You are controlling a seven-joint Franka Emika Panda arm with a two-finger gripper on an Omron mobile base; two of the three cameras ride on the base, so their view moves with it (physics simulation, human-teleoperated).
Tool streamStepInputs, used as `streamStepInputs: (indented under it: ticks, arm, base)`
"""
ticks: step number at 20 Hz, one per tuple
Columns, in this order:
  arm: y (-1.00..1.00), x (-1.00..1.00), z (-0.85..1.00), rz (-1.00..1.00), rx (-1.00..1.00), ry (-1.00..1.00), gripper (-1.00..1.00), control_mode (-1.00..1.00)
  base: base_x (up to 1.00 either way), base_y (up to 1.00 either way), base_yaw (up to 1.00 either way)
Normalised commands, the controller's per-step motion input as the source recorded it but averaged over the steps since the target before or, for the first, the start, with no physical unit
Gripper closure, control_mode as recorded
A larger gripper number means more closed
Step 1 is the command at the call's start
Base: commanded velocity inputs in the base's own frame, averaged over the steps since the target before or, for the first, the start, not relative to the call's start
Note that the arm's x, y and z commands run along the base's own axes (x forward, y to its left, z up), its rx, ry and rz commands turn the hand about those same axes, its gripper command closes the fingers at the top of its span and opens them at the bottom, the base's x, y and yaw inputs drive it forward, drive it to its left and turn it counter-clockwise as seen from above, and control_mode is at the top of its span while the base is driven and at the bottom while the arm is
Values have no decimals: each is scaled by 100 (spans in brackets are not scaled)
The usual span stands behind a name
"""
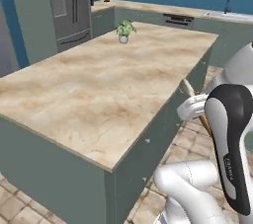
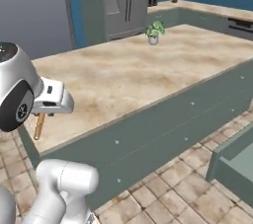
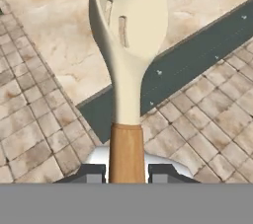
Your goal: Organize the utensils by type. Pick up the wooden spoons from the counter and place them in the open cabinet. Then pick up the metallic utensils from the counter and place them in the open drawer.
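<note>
My gripper (image 3: 126, 173) is shut on a wooden spoon (image 3: 129, 45). The spoon has a cream slotted bowl and an orange-brown handle, and it stands up between the finger tips. From the left base view the spoon (image 1: 187, 89) is held beside the counter's (image 1: 99, 85) near right edge, above the floor, with my gripper (image 1: 195, 109) around its handle. The right base view has the handle of the spoon (image 2: 39, 126) hanging below my gripper (image 2: 45, 112) at the counter's (image 2: 148, 70) left corner. An open grey-green drawer (image 2: 232, 166) juts out at lower right. The metallic utensils and the open cabinet are out of view.
A small potted plant (image 1: 123, 32) (image 2: 154, 32) stands on the far part of the counter. A steel fridge (image 1: 69, 6) (image 2: 123, 1) is behind it, and a back counter with a sink (image 1: 227, 15) runs along the blue wall. Tiled floor (image 2: 163, 193) surrounds the island.
</note>
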Motion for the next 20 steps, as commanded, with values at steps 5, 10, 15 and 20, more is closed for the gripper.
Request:
streamStepInputs:
  ticks: [5, 10, 15, 20]
  arm:
    - [0, 0, 0, 0, 0, 0, 100, 100]
    - [0, 0, 0, 0, 0, 0, 100, 100]
    - [0, 0, 0, 0, 0, 0, 100, 100]
    - [0, 0, 0, 0, 0, 0, 100, 100]
  base:
    - [-39, 16, 52]
    - [-8, 34, 62]
    - [0, 45, 71]
    - [0, 62, 77]
